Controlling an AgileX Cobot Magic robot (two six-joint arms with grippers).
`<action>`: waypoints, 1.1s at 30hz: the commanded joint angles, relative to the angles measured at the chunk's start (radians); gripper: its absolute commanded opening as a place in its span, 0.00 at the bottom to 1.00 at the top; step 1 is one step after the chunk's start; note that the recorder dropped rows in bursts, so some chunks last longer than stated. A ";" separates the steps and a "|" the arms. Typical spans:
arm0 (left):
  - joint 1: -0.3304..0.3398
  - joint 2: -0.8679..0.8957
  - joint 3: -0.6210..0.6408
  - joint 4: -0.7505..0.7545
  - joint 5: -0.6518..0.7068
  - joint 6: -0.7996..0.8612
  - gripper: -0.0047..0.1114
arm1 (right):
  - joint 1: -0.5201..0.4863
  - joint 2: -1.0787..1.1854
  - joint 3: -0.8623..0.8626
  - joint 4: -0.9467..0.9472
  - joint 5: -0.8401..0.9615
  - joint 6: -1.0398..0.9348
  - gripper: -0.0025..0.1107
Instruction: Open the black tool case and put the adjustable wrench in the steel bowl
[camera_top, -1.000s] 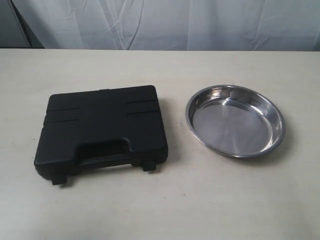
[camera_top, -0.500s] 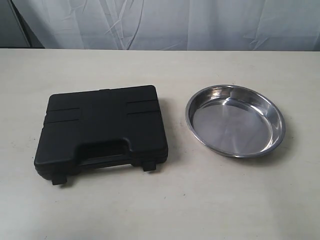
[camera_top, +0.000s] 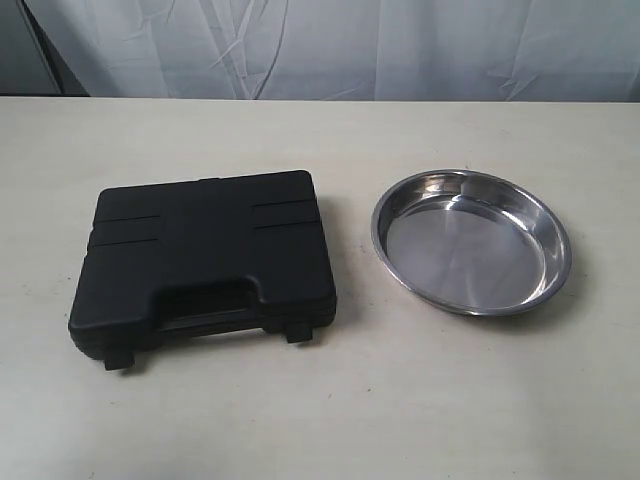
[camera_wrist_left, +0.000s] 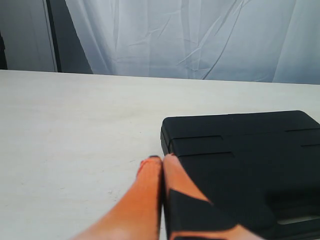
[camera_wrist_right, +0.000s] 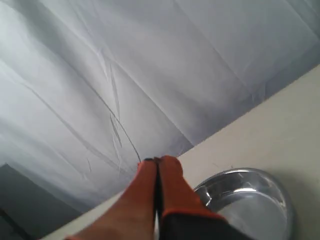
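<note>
- Two task items stand on the table (camera_top: 330, 410): the black tool case (camera_top: 205, 255) on the left of the exterior view and the steel bowl (camera_top: 470, 240) on the right, near each other but not touching.
- Case condition: lies flat, ribbed lid down and shut. Moulded handle (camera_top: 205, 297) faces the near edge of the table. Two latches (camera_top: 298, 335) project from that same near side.
- Adjustable wrench: cannot be located, since the closed lid hides the case's contents.
- Bowl condition: upright, shiny, rolled rim all round; the inside shows only reflections.
- Left pincer (camera_wrist_left: 162, 160): orange fingers (camera_wrist_left: 145, 195) pressed together, closed, with nothing between them. In the left wrist view the tips line up with a corner of the case (camera_wrist_left: 250, 155); contact cannot be confirmed.
- Right pincer (camera_wrist_right: 159, 161): orange fingers (camera_wrist_right: 172, 187) likewise pressed together, closed and empty. The right wrist view shows the bowl (camera_wrist_right: 250, 200) on the table beyond the tips, clear of them.
- Neither pincer appears in the exterior view.
- Surroundings: a creased white curtain (camera_top: 330, 45) hangs behind the far edge of the table.
</note>
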 joint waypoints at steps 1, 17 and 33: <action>-0.007 -0.005 -0.001 0.007 -0.013 -0.005 0.04 | -0.001 0.138 -0.207 -0.066 0.184 -0.264 0.01; -0.007 -0.005 -0.001 0.007 -0.013 -0.005 0.04 | 0.135 1.134 -1.036 -0.034 0.669 -1.204 0.12; -0.007 -0.005 -0.001 0.007 -0.013 -0.005 0.04 | 0.731 1.819 -1.361 -0.292 0.710 -1.215 0.49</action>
